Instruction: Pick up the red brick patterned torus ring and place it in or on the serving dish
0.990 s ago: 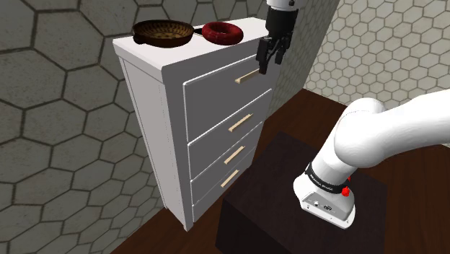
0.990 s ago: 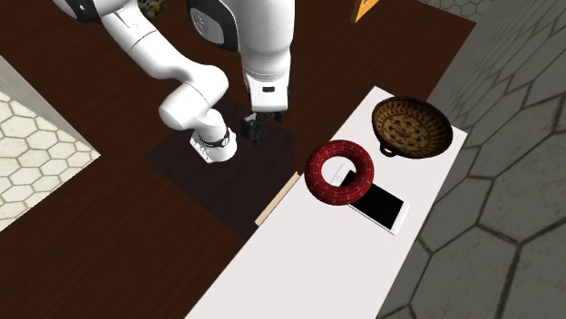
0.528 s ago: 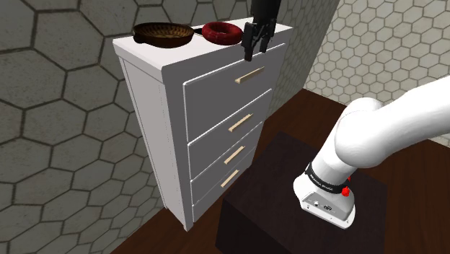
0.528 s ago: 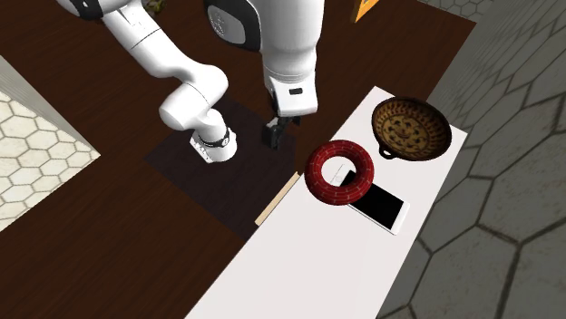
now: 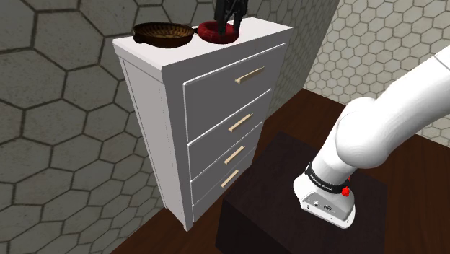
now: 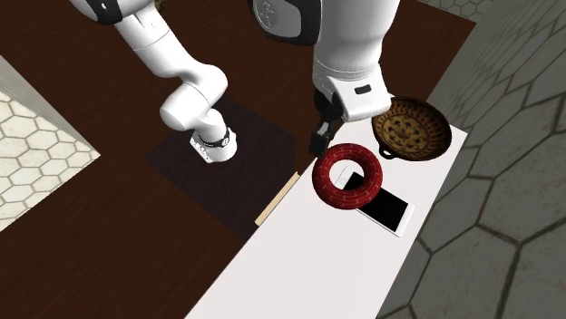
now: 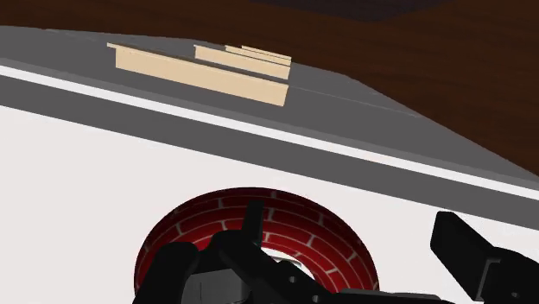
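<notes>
Arm (image 6: pixel 354 36) over dresser (image 5: pixel 216 94), fingers (image 7: pixel 475 255) apart above red brick ring (image 6: pixel 323 179).

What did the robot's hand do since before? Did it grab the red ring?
The gripper rose from beside the drawers and swung over the red brick ring on the dresser, jaws open, nothing grabbed. Ring and phone shifted slightly; serving dish stayed put.

Dish (image 6: pixel 417 131) and flat slab (image 6: pixel 388 212) crowd the ring (image 6: pixel 325 181).
</notes>
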Controlling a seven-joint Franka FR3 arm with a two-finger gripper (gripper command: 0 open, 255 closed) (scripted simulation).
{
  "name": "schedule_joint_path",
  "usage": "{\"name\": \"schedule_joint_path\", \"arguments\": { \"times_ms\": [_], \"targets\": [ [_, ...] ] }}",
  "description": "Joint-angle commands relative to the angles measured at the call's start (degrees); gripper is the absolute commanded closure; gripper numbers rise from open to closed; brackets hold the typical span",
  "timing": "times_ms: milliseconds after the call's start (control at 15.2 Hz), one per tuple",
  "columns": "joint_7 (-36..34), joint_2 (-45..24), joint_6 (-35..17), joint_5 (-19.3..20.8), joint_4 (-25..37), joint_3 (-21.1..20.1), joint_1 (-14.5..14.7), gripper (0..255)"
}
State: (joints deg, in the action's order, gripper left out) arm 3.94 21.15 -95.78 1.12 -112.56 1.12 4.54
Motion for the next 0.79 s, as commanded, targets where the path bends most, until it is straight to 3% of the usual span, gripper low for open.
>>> {"name": "schedule_joint_path", "arguments": {
  "times_ms": [0,132,726],
  "targets": [
    [1.43,-3.62,0.47,-0.68,4.88,0.13,0.50,0],
    [2.52,-6.46,1.06,-1.20,8.87,0.24,0.80,0],
    [2.51,-5.91,-4.84,-1.19,2.41,0.23,0.79,0]
  ]
}}
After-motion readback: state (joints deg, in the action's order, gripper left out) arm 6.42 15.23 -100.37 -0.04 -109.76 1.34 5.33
